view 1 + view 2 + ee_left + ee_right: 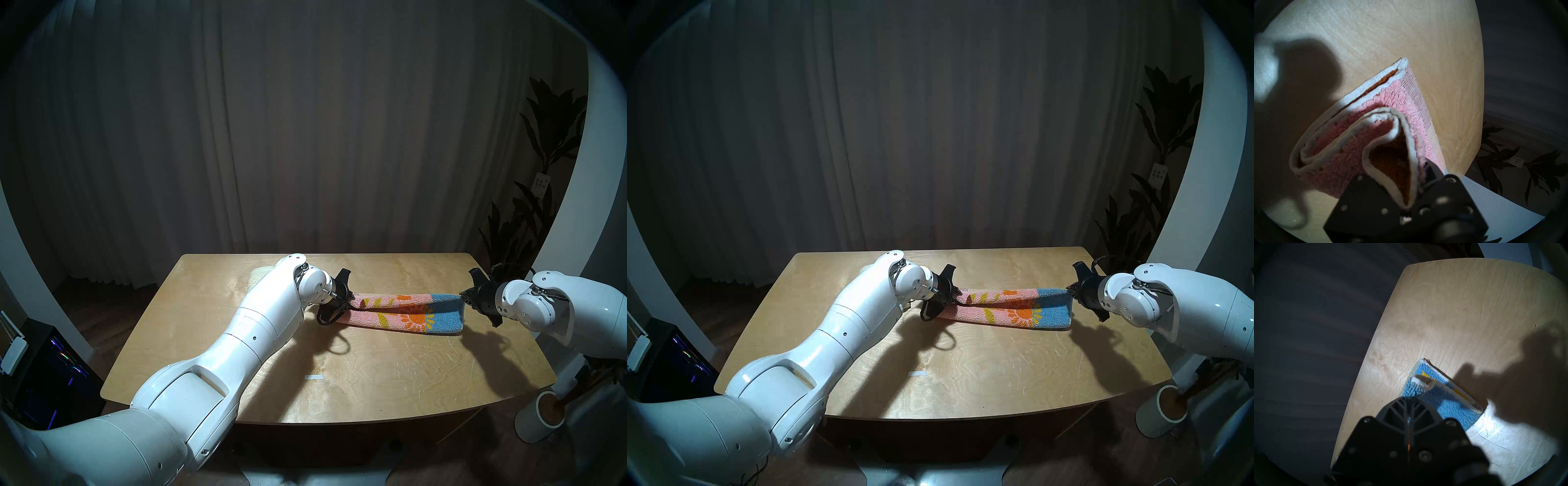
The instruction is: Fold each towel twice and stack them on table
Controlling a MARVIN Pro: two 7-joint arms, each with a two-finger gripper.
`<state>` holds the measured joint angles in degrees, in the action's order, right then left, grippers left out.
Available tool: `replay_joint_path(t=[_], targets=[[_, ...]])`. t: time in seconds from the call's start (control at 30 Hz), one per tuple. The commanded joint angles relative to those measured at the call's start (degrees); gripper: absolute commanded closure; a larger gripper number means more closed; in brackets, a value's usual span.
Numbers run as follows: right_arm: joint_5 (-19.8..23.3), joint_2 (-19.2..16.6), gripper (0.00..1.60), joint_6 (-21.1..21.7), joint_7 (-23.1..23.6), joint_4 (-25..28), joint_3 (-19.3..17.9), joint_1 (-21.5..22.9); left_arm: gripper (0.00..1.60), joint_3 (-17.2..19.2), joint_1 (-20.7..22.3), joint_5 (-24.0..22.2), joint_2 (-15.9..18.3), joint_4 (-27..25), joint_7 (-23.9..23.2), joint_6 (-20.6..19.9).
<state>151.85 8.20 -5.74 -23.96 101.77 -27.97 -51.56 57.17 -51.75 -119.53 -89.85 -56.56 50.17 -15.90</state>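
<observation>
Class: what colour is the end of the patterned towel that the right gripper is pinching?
Blue. The right gripper pinches the towel there, clearest in the right wrist view.

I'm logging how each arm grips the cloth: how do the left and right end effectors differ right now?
The left end effector pinches the pink end of the patterned towel; the right end effector pinches its blue end. The left one sits near the middle of the table; the right one sits near the table's right edge. Both are shut on the top layer, which is lifted off the layer lying flat.
</observation>
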Motion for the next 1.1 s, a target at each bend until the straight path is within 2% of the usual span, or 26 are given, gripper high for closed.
replay_joint_path(t=[0.0,0.03,0.1,0.17,0.23,0.3,0.33,0.5,0.57,0.6,0.63,0.67,0.7,0.73,1.07], targets=[[0.94,-1.24,1.34,4.62,1.39,-2.63,-2.98,0.2,1.6,0.18,3.59,1.37,0.12,0.76,-0.77,0.16],[1.09,-1.24,1.27,5.63,1.63,-2.99,-3.29,0.06,1.6,0.17,3.65,1.46,0.06,0.9,-0.85,0.13],[1.36,-1.25,1.3,7.09,1.98,-3.46,-3.75,-0.18,1.6,0.14,3.67,1.58,0.0,1.0,-0.93,0.1],[1.62,-1.25,1.2,8.64,2.37,-3.93,-4.26,-0.51,1.48,0.09,3.68,1.72,-0.04,1.07,-0.99,0.07],[1.73,-1.26,1.07,10.25,2.83,-4.38,-4.81,-0.89,1.09,0.07,3.63,1.84,-0.04,1.04,-1.03,0.12],[1.84,-1.27,0.92,11.57,3.17,-4.79,-5.36,-1.31,1.09,0.08,3.55,1.99,0.0,0.9,-1.04,0.2],[1.89,-1.29,0.86,12.07,3.33,-4.95,-5.59,-1.51,0.94,0.11,3.49,2.06,0.02,0.81,-1.04,0.22],[1.88,-1.51,0.82,14.97,4.85,-5.79,-7.17,-3.0,0.89,0.2,3.2,2.48,0.08,0.31,-0.98,0.53],[1.87,-1.59,0.82,15.81,5.53,-6.07,-7.72,-3.51,0.81,0.21,3.08,2.6,0.12,0.05,-1.0,0.59],[1.86,-1.63,0.84,16.17,5.79,-6.19,-8.02,-3.79,0.65,0.22,3.04,2.65,0.13,-0.06,-0.99,0.62],[1.81,-1.65,0.84,16.46,6.05,-6.25,-8.17,-3.93,0.65,0.13,3.03,2.81,0.18,-0.22,-1.18,0.51],[1.8,-1.68,0.83,16.76,6.25,-6.31,-8.44,-4.17,0.41,0.16,3.02,2.82,0.16,-0.28,-1.14,0.56],[1.8,-1.68,0.83,16.76,6.25,-6.31,-8.44,-4.17,0.41,0.16,3.02,2.82,0.16,-0.28,-1.14,0.56],[1.76,-1.75,0.85,17.52,6.8,-6.46,-9.01,-4.72,0.0,-0.02,3.03,3.24,0.2,-0.49,-1.42,0.59],[1.25,-1.92,0.88,19.19,8.72,-6.75,-11.38,-7.05,0.0,-0.7,2.72,5.26,0.9,-3.83,-3.13,0.82]])
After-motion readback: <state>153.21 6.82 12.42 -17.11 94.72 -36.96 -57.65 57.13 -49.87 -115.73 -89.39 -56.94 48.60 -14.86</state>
